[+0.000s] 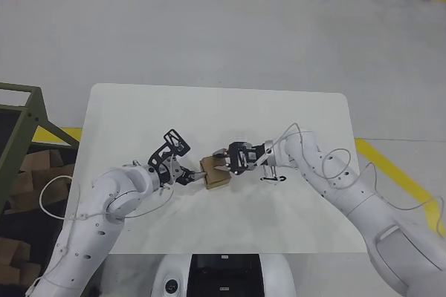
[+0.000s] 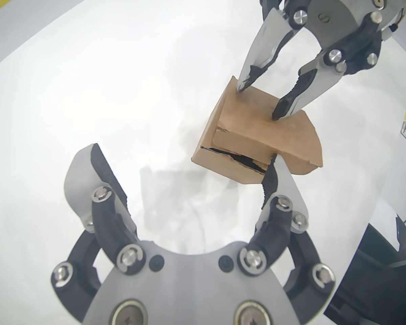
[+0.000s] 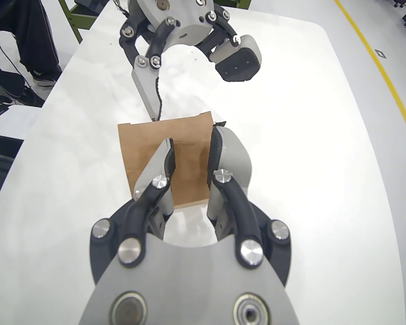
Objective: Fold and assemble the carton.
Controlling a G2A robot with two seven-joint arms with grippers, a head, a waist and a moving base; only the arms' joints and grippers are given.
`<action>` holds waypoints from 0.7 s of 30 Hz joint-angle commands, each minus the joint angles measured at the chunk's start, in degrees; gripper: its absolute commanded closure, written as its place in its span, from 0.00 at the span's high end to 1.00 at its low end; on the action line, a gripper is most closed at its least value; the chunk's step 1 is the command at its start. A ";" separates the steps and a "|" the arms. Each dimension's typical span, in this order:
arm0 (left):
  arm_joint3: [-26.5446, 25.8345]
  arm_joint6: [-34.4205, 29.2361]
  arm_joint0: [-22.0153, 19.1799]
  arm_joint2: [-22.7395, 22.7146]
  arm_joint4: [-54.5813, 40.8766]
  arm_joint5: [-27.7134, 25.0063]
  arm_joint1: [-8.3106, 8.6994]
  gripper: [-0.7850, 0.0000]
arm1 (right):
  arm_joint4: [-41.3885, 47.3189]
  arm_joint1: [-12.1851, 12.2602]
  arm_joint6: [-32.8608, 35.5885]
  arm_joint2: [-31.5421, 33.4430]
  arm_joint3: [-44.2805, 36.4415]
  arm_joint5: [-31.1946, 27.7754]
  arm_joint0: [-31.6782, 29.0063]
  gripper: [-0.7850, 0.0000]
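The brown carton [image 1: 214, 178] lies near the middle of the white table [image 1: 297, 119], its flaps folded over and a dark gap left along one side [image 2: 237, 160]. My right gripper [image 1: 221, 163] stands over it, open by a narrow gap, with both fingertips [image 2: 243, 86] pressed on the carton's top face [image 3: 138, 150]. My left gripper [image 2: 184, 157] is wide open beside the carton. One of its fingertips [image 2: 273, 167] touches the carton's edge at the gapped side, and the other finger [image 2: 94, 170] is off over bare table. From the right wrist, the left gripper [image 3: 196, 92] meets the carton's far edge.
A green rack with cardboard boxes [image 1: 15, 171] stands off the table's left side. A small black fitting is attached to my right arm's wrist. The table's far half [image 1: 208, 111] is bare.
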 commanded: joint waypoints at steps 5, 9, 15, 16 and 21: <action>1.14 0.26 -0.67 0.74 0.27 0.43 -0.05 1.00 | -0.54 -0.15 -0.17 0.10 -0.02 -0.27 -0.14 0.26; 1.68 0.31 -1.50 1.65 0.71 0.90 -0.15 1.00 | -0.66 -0.44 -0.10 -0.08 0.07 -0.46 -0.15 0.27; 2.93 0.20 -2.16 2.16 1.28 1.11 -0.16 1.00 | -0.82 -0.82 0.07 -0.13 0.64 -0.67 0.01 0.29; 3.13 0.14 -2.20 2.11 1.28 1.19 -0.15 1.00 | -0.85 -0.87 0.06 -0.11 0.70 -0.69 0.02 0.29; 2.84 0.39 -1.71 1.57 0.94 1.11 -0.03 1.00 | -0.94 -1.17 0.16 -0.14 1.06 -0.82 0.13 0.30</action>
